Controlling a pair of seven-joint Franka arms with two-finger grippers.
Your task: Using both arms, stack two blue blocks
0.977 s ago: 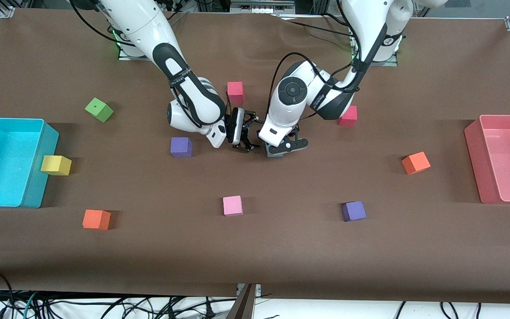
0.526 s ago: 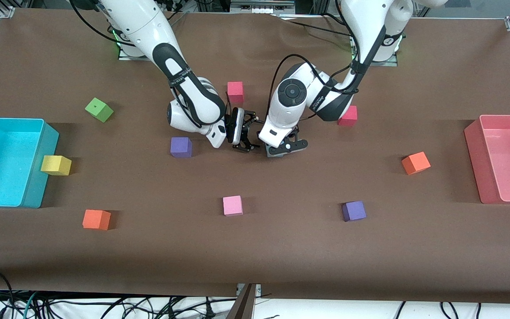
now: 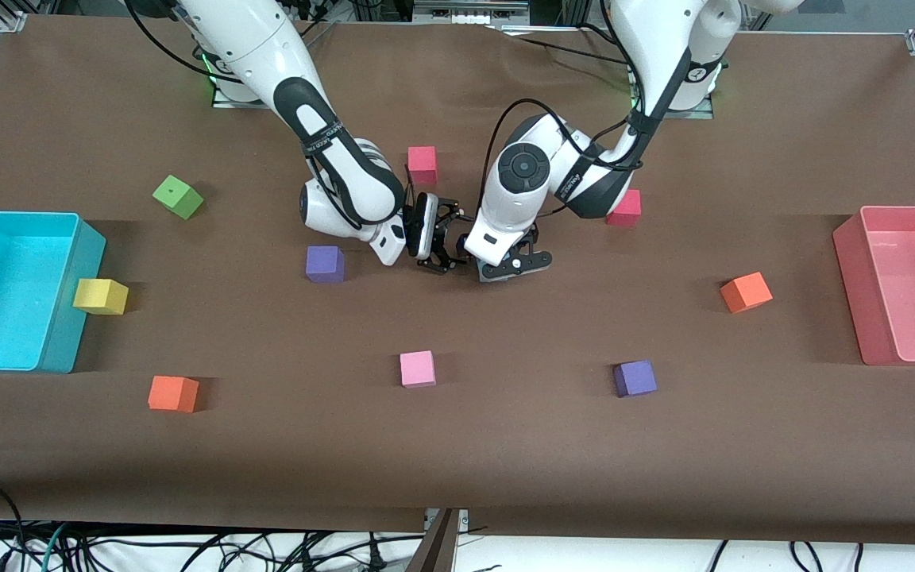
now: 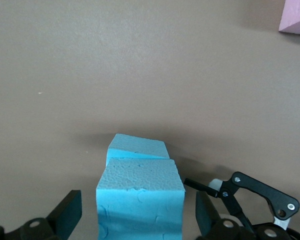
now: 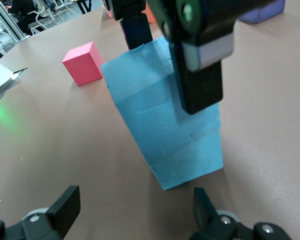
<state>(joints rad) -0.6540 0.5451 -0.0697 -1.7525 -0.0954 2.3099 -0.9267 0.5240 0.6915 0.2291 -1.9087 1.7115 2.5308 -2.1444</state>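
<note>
Change: over the last second the front view hardly altered; only the left arm's wrist shifted a touch, and no cube on the table moved.
Left gripper [image 3: 515, 264]: was low over the middle of the table, its fingers [image 4: 70, 210] spread on either side of the upper blue block [image 4: 140, 200], with a gap showing on each side in its wrist view, so it gripped nothing.
Right gripper [image 3: 443, 242]: was just beside the left gripper, toward the right arm's end of the table, jaws wide apart and empty, pointing at the stack from the side.
Blue blocks: the upper one sat on the lower blue block [image 4: 137, 147], slightly turned against it; in the front view both were hidden by the grippers.
Stack seen from the right wrist: a two-high blue column [image 5: 185, 150] stood on the brown table [image 3: 505, 445], with the left gripper's finger [image 5: 202, 85] alongside its top.
Neighbours: a purple cube [image 3: 324, 264] and a red cube [image 3: 422, 164] lay near but apart.
Meaning: the stacking looked done and released; what seemed left was backing both grippers away without brushing the top block.
</note>
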